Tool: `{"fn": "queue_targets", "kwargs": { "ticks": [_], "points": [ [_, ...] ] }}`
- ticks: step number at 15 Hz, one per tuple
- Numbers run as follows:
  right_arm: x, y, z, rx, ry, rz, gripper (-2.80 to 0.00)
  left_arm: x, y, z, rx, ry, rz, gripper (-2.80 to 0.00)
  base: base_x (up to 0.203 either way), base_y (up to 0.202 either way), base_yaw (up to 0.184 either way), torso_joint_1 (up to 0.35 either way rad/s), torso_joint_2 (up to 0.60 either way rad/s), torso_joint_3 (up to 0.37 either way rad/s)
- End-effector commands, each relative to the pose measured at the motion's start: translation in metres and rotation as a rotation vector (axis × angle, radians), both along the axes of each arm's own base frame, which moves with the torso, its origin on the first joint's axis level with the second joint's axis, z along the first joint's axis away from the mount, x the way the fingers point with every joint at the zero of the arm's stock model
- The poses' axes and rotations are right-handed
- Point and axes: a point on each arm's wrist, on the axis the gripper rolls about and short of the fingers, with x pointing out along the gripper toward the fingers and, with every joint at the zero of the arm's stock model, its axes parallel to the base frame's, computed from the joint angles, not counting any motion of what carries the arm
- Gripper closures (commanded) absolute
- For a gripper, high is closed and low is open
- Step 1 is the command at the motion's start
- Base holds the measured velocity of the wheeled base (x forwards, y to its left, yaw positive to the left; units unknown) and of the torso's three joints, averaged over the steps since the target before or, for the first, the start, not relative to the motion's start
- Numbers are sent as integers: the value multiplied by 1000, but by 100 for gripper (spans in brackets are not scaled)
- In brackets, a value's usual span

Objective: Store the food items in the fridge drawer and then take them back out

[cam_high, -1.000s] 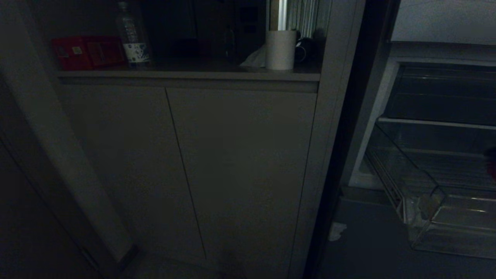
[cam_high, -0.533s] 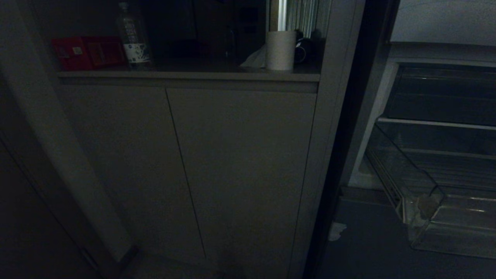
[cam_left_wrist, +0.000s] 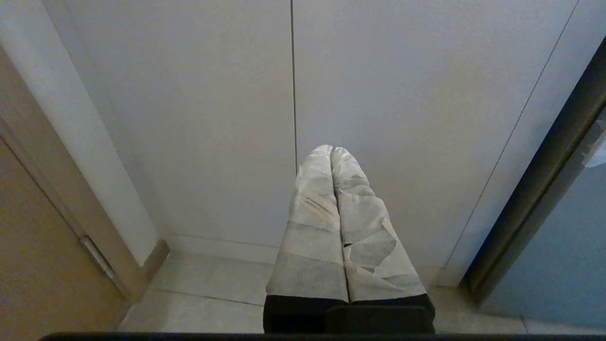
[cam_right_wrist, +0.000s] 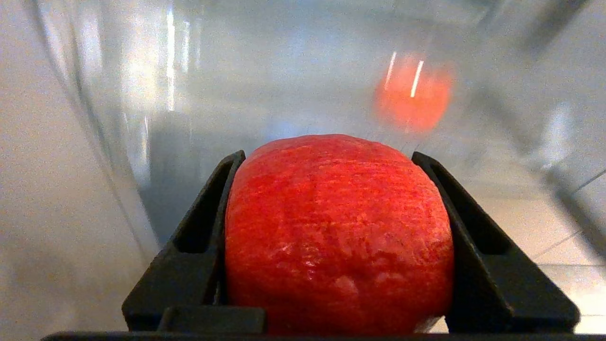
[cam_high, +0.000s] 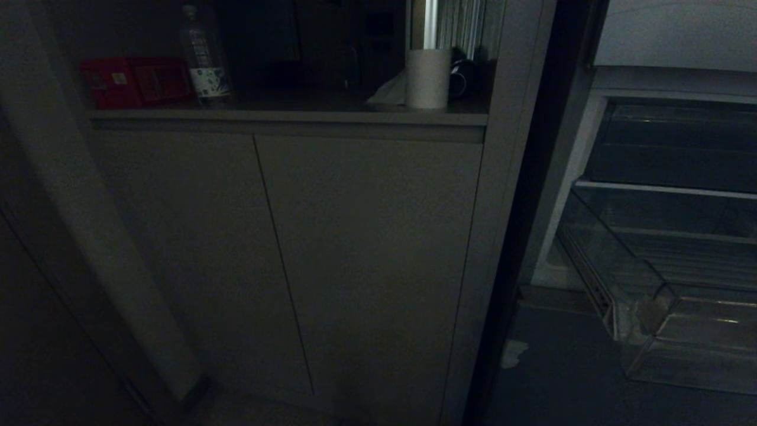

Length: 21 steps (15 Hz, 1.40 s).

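The right tool (cam_right_wrist: 338, 237) pinches a round red food item (cam_right_wrist: 337, 232) between its black fingers (cam_right_wrist: 203, 241), filling the lower centre of its wrist view. The clear fridge drawer (cam_high: 650, 296) stands pulled out at the head view's lower right. The left tool (cam_left_wrist: 334, 222), its wrapped fingers pressed together, hangs before pale cabinet doors (cam_left_wrist: 293, 94).

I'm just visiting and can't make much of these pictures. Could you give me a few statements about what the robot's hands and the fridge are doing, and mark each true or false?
1. The right gripper grips a round red food item between its fingers. True.
2. The left gripper holds a bottle. False: its taped fingers are pressed together with nothing between them, in front of grey cabinet doors.
3. The fridge drawer is pulled out. True.
4. A paper roll stands on the floor. False: it stands on the counter.
5. The water bottle lies in the drawer. False: it stands on the counter beside a red box.
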Motion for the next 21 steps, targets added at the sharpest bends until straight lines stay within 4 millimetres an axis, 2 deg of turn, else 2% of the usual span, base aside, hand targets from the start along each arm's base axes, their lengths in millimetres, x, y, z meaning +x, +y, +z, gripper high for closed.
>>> {"fn": "queue_targets", "kwargs": {
  "ticks": [1, 4, 5, 7, 14, 18, 21],
  "points": [
    [-5, 2, -38, -5, 38, 30, 0, 0, 0, 0, 0, 0, 1, 0, 0, 0, 0, 0, 0, 0],
    [4, -2, -90, 22, 140, 134, 0, 0, 0, 0, 0, 0, 0, 0, 0, 0, 0, 0, 0, 0],
    [5, -2, -99, 48, 143, 137, 0, 0, 0, 0, -2, -1, 0, 0, 0, 0, 0, 0, 0, 0],
    [6, -2, -96, 116, 94, 128, 0, 0, 0, 0, -2, -1, 0, 0, 0, 0, 0, 0, 0, 0],
    [5, -3, -96, 94, 100, 268, 0, 0, 0, 0, -2, -1, 1, 0, 0, 0, 0, 0, 0, 0],
    [-13, -3, -99, 50, -131, 320, 0, 0, 0, 0, -2, -1, 1, 0, 0, 0, 0, 0, 0, 0],
    [-16, -3, -100, 47, -170, 328, 0, 0, 0, 0, -2, -1, 0, 0, 0, 0, 0, 0, 0, 0]
  ]
}}
